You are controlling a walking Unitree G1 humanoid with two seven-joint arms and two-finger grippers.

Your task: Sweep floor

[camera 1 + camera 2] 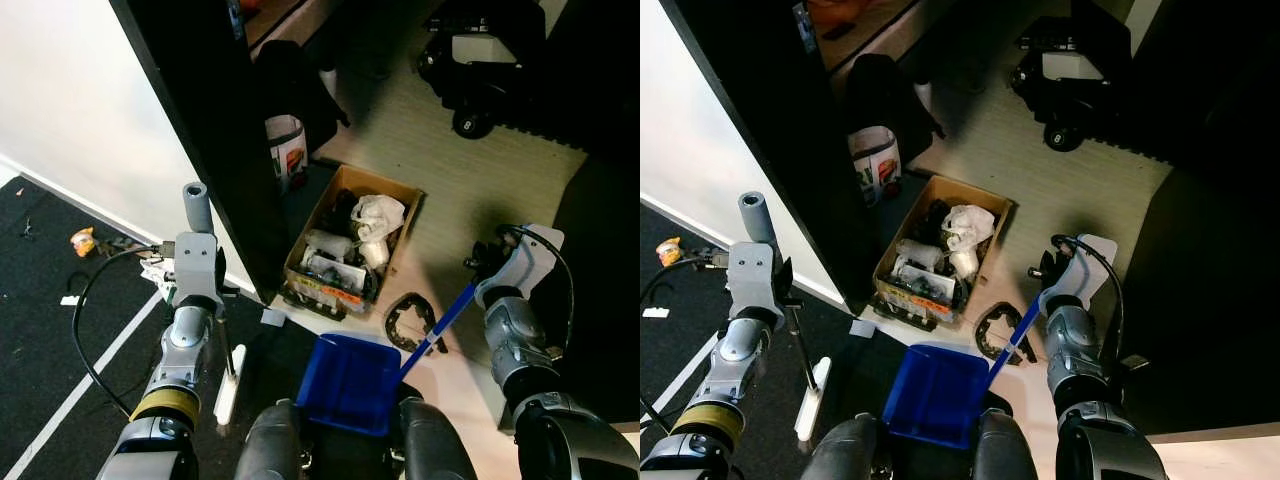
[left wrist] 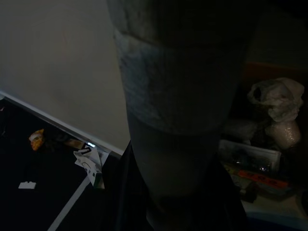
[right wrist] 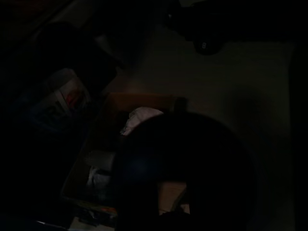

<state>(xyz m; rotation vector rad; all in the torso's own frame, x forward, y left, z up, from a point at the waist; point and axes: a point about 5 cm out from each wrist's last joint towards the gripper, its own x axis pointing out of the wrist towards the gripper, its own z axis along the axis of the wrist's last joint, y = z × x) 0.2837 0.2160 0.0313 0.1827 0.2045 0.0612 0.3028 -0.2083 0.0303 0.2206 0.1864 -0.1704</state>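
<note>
Closest to the robot, the blue dustpan [image 1: 350,382] rests on the floor [image 1: 470,170] just in front of its feet, and its handle rises to the right end effector [image 1: 487,272], which seems pressed together on it, though the view is dark. The left end effector [image 1: 196,278] is raised upright, pinching the broom [image 1: 229,384], whose grey handle top stands above it. I judge the sweeping is in hand; the next move calls for pushing the scraps [image 1: 272,317] near the white wall toward the pan.

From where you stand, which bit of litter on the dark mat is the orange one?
The small orange scrap near the white wall, farthest to your left. The other bits, like the white scrap below it, are pale.
</note>
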